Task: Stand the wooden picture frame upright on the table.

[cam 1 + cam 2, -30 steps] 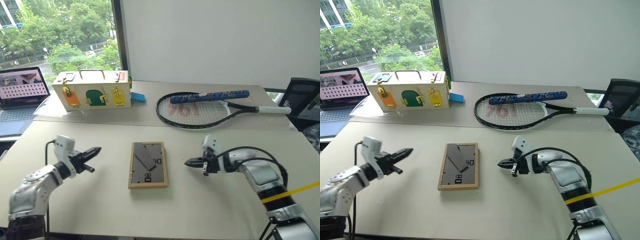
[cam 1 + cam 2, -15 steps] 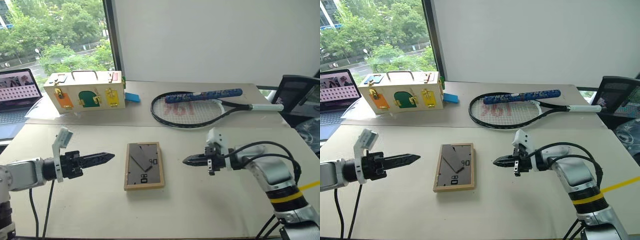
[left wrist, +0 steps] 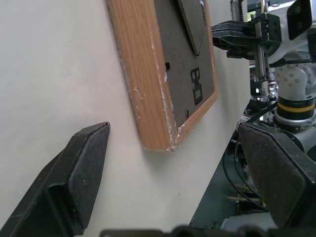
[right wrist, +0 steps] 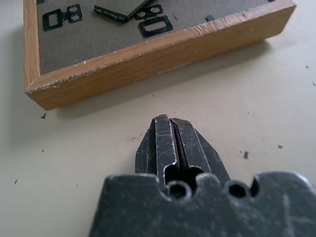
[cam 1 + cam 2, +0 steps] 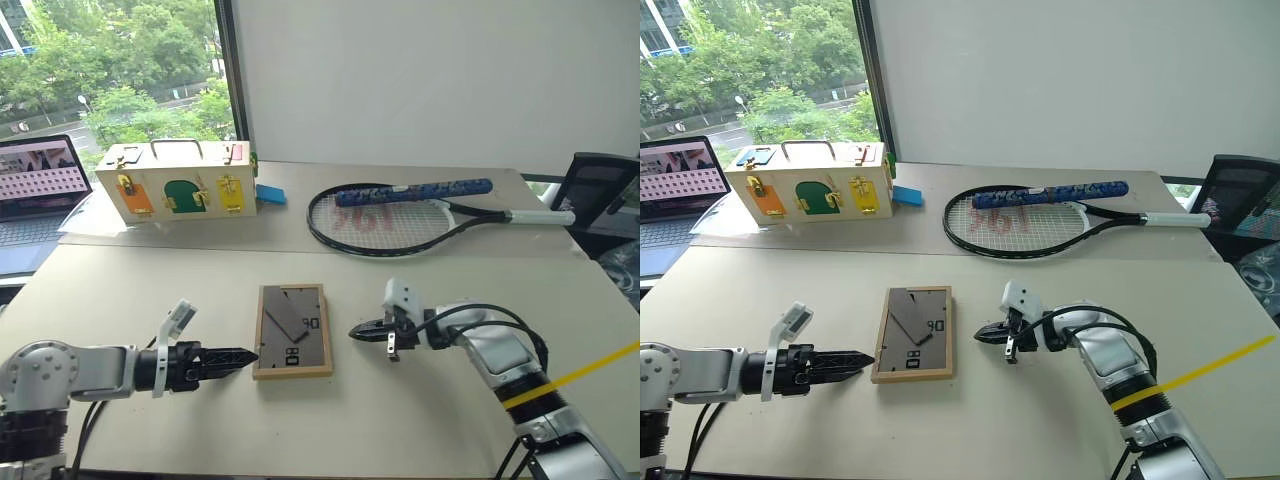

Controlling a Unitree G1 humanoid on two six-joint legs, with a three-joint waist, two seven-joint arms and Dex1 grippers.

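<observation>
Flat on the beige table (image 5: 420, 420), near its middle: wooden picture frame (image 5: 293, 330), lying back-side up, dark grey panel and folded triangular stand leg facing the ceiling. Just beside its near left corner: left gripper (image 5: 232, 358), low over the tabletop, pointing toward that corner, fingers (image 3: 81, 168) spread wide with the corner between them in the wrist view, touching nothing. Near the frame's right edge, not touching: right gripper (image 5: 362, 331), tips pressed tight together, empty, aimed at the wooden side. Farther back across the seam: tennis racket (image 5: 400, 215) with white grip, a blue patterned cylinder lying across its head, wooden box (image 5: 176, 182) with coloured latches, small blue block (image 5: 270, 194) beside it, and an open laptop (image 5: 40, 185) at the far left edge.
</observation>
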